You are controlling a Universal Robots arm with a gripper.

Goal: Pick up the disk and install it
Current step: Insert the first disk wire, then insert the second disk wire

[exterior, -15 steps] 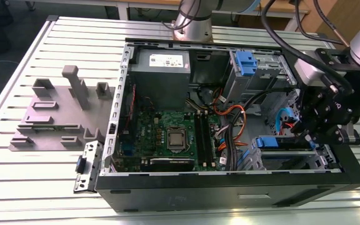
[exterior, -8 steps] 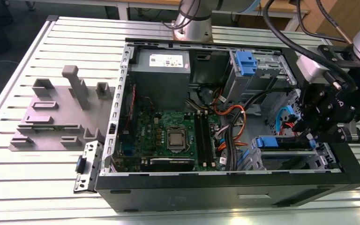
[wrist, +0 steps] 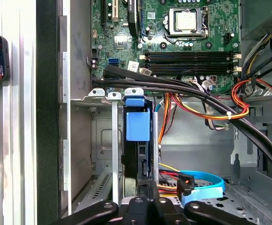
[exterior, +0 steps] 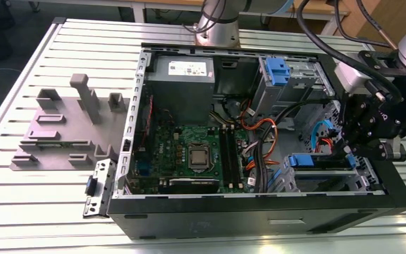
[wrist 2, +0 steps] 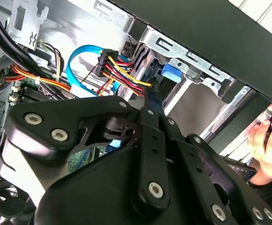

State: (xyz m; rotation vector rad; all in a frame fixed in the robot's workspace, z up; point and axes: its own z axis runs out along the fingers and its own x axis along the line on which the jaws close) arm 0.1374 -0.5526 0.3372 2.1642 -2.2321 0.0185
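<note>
The disk (wrist: 137, 125) stands on edge in the drive bay (wrist: 109, 154) of the open computer case (exterior: 259, 217). Its blue caddy tab (the bright square in the first wrist view) is at the end nearer the motherboard (wrist: 173, 42). The gripper (wrist: 148, 186) sits at the disk's opposite end, in line with it. Its fingers are drawn together with nothing between them. Whether the tips touch the disk cannot be told.

slatted metal table (exterior: 19, 211) carries an open computer case (exterior: 259, 217), a grey fixture (exterior: 62, 132), perhaps a bracket (exterior: 99, 190).
</note>
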